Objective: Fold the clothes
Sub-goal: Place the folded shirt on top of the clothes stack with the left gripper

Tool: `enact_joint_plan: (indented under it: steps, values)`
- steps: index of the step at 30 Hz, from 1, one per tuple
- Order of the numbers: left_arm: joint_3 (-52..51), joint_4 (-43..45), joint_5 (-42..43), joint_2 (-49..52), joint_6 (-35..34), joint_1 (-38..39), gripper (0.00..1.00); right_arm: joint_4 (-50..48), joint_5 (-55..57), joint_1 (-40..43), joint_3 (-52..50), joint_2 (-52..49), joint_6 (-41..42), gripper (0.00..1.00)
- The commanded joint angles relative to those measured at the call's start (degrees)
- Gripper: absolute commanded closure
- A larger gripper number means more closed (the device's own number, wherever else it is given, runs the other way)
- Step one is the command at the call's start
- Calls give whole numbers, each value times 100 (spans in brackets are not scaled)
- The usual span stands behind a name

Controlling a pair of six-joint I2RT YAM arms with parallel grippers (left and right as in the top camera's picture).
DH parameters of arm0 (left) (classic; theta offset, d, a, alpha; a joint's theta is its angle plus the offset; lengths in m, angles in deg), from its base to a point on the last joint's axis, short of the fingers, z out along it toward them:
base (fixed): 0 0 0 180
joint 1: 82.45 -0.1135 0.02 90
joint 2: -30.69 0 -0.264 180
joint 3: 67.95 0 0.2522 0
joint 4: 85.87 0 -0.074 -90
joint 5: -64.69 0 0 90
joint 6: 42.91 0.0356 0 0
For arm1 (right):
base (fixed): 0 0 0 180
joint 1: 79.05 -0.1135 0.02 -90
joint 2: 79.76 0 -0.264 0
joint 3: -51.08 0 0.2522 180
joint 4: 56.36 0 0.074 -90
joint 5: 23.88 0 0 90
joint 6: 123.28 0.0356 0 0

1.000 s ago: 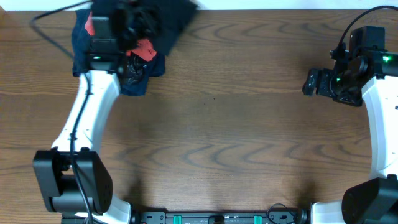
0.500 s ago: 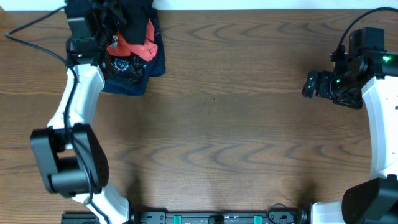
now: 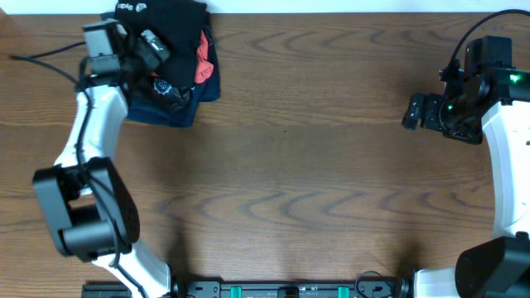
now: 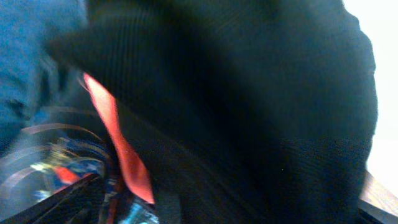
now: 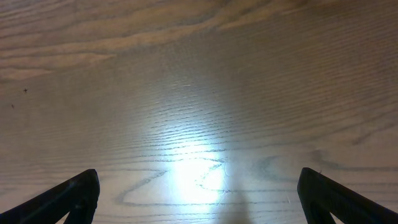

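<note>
The black clothes (image 3: 170,21), with a small white logo (image 3: 126,7), lie bunched at the table's far left edge, on top of a red shirt (image 3: 204,60) and a navy shirt (image 3: 180,106). My left gripper (image 3: 153,51) hovers low over this pile, just left of the red shirt. In the left wrist view the black fabric (image 4: 249,93) fills most of the frame, beside a red strip (image 4: 115,137) and blue cloth (image 4: 31,50). The jaws stand wide at the frame's lower corners and pinch nothing. My right gripper (image 3: 414,110) (image 5: 199,186) is open over bare wood at the far right.
The wooden table (image 3: 298,165) stretches between the two arms. A black cable (image 3: 41,56) runs off to the left behind the left arm. The table's far edge (image 3: 331,12) meets a white strip just behind the pile.
The left gripper carried the black clothes left and down, then opened and let them drop onto the pile. The right arm has not moved.
</note>
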Motion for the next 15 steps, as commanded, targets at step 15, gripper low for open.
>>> enact_joint_plan:
  steps: [15]
  values:
    - [186, -745, 52, -2697, 1917, -337, 2, -256, -348, 13, 114, 160, -623, 9]
